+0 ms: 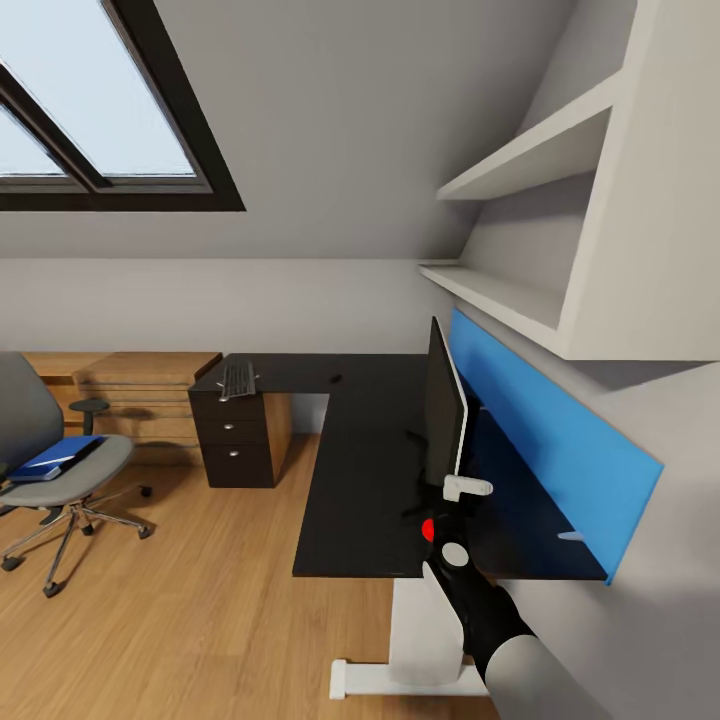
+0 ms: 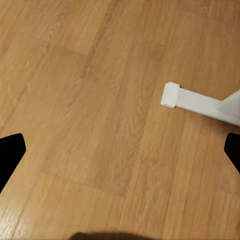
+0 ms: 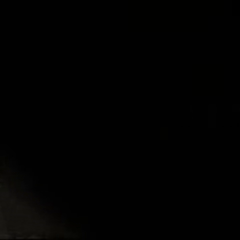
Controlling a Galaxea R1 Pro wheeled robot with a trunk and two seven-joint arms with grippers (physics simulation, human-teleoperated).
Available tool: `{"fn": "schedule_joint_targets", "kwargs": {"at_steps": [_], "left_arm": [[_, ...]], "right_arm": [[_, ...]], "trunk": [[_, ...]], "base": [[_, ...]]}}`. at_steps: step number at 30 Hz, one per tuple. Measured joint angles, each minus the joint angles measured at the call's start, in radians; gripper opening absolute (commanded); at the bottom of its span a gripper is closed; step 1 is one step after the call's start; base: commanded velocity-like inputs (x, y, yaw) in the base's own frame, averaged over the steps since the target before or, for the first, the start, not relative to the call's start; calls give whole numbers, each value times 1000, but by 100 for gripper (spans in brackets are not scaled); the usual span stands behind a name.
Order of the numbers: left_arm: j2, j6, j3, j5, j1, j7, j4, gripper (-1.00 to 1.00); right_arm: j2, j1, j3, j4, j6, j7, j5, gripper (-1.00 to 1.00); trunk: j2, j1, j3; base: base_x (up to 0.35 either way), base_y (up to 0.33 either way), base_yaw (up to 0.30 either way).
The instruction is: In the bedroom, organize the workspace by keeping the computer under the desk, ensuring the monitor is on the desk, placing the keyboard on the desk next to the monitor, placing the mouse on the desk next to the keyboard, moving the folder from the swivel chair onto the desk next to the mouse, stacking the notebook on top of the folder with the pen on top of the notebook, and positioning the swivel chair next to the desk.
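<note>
Head view: the L-shaped black desk [image 1: 360,470] fills the middle, one wing running along the right wall under a blue wall panel [image 1: 560,430] and white shelves [image 1: 540,220], the other wing running left to a black three-drawer unit [image 1: 235,440]. A light-wood drawer chest [image 1: 140,395] stands beyond it, against the far wall.

Right arm [image 1: 500,630]: reaches forward and up from the lower right, forearm over the near edge of the desk, wrist at the near end of the monitor [image 1: 445,410]. Right gripper [image 1: 455,500] sits at the monitor's lower near corner; finger state cannot be read, and the right wrist view is almost wholly black, likely pressed close to a dark surface.

Monitor stands upright on the right wing, seen edge-on, close to the blue panel.

Swivel chair [image 1: 60,470] stands on the wood floor [image 1: 200,620] at the left, well apart from the desk. Blue folder [image 1: 55,457] lies on its seat.

Keyboard [image 1: 238,380] lies on the far left wing, above the drawer unit. A small dark object, possibly the mouse [image 1: 336,378], lies on the desk to its right.

Left wrist view: left gripper [image 2: 120,155] points down at the floor, fingertips [image 2: 10,155] spread wide, holding nothing; a white desk foot [image 2: 195,102] lies nearby.
</note>
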Motion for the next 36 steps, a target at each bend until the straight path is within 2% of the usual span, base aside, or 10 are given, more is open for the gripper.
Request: {"fn": "schedule_joint_targets", "kwargs": {"at_steps": [36], "left_arm": [[0,0,0,0,0,0,0,100]], "right_arm": [[0,0,0,3,0,1,-1,100]], "trunk": [[0,0,0]], "base": [[-14,-31,0]]}}
